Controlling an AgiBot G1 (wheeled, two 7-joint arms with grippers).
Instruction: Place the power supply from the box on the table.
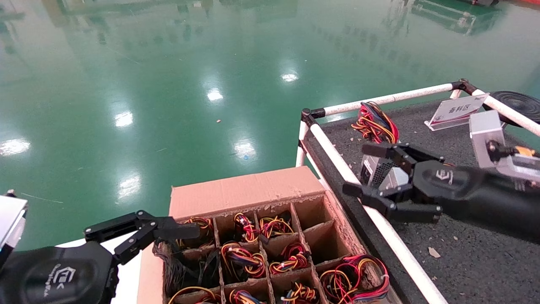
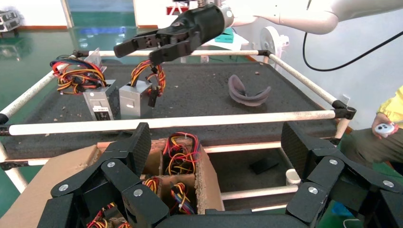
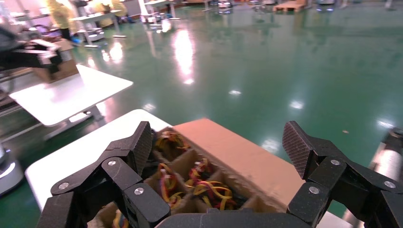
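Observation:
The power supply [image 2: 134,99], a plain silver block with looped red and yellow wires, stands on the dark speckled table [image 2: 199,95], close to its near rail. My right gripper [image 2: 138,53] hovers just above and beside it, open and empty; in the head view this gripper [image 1: 357,169] hides most of the unit. The cardboard box [image 1: 236,190], with its divider cells full of wire bundles, lies below the table's edge. My left gripper [image 2: 216,142] is open over the box's corner, with one fingertip [image 1: 179,231] at the far left cell.
A second grey unit with a vent grille and white label [image 2: 100,104] stands beside the power supply, its wire bundle [image 1: 375,122] behind it. A white sign [image 1: 457,110] and a dark curved strap [image 2: 247,92] lie on the table. White rails [image 1: 379,223] frame the table.

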